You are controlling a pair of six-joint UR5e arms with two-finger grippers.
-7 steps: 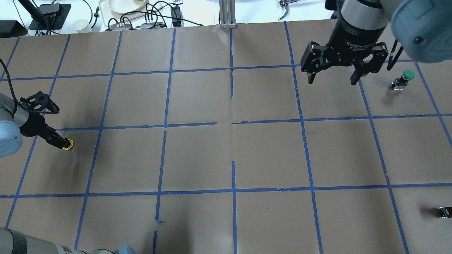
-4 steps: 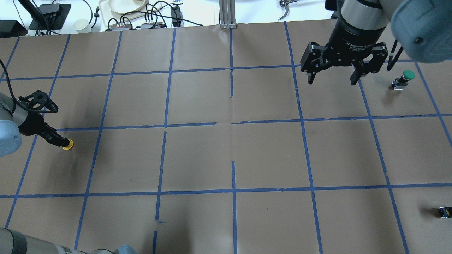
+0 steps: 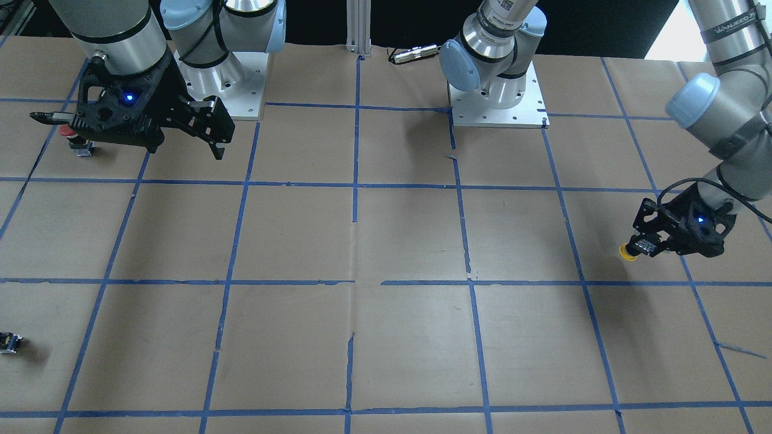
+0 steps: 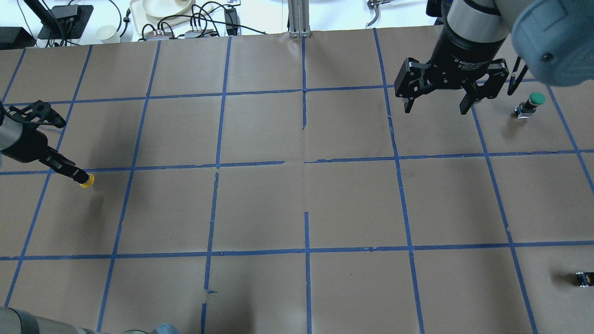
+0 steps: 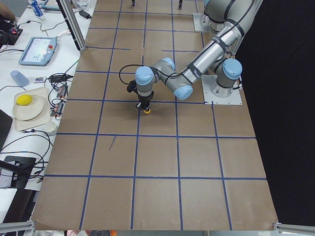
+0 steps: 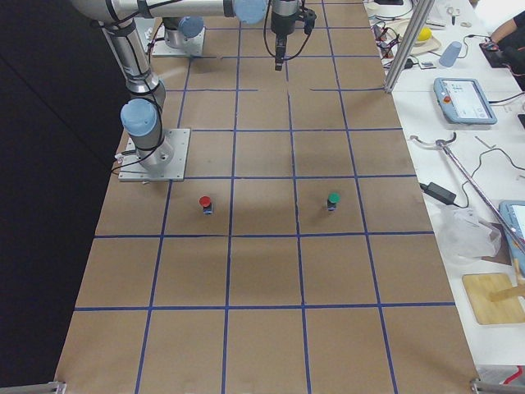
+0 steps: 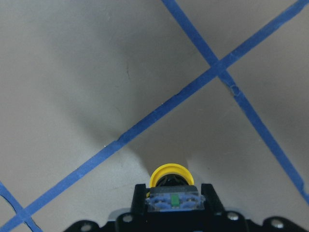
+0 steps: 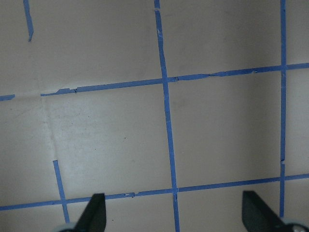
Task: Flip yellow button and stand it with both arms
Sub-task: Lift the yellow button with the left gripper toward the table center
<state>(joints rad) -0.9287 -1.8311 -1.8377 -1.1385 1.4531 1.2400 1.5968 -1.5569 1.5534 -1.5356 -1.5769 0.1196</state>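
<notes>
The yellow button (image 4: 87, 180), clamped in the left claw (image 4: 78, 176), is seen newly raised off the table (image 4: 306, 199), while the right claw (image 4: 436, 110) is held wide, well apart; handover is judged pending

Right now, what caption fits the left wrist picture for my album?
Left gripper holds the yellow button, cap outward, over the blue-taped table.

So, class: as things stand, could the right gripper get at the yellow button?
Probably not. The left gripper is shut on the yellow button far across the table; the right gripper hangs open, nothing between them.
</notes>
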